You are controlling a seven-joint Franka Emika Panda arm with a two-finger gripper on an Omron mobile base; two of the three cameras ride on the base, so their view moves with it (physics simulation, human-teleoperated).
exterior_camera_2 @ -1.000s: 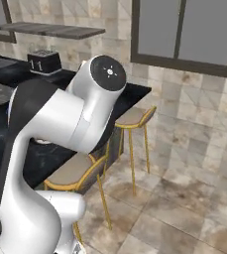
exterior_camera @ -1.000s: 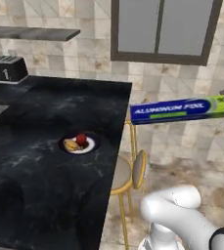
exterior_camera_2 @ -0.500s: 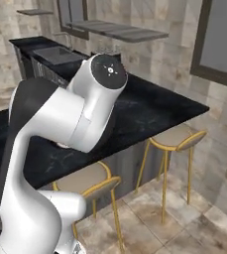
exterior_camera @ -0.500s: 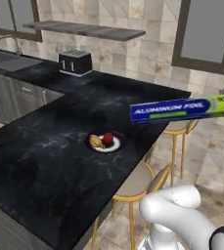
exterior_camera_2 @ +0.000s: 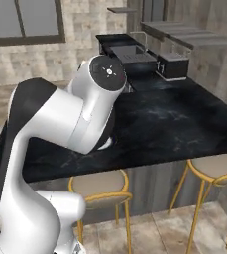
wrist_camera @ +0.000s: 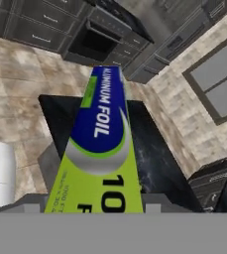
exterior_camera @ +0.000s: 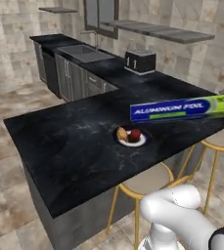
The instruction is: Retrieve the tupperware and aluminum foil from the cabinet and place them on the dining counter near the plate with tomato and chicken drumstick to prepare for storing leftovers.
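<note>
- My pincer (wrist_camera: 94, 211) pinches the aluminum foil (exterior_camera: 184, 109) by its lime-green end; the box hangs level above the dining counter (exterior_camera: 59, 141), its blue end over the plate (exterior_camera: 131, 136)
- The plate carries the tomato (exterior_camera: 136, 134) and chicken drumstick (exterior_camera: 123, 134); a toaster (exterior_camera: 140, 60) stands well behind; stools (exterior_camera: 144, 178) line the counter's near edge
- My fingertips show on either side of the box; my own arm (exterior_camera_2: 75, 124) blocks part of the counter in the right base view
</note>
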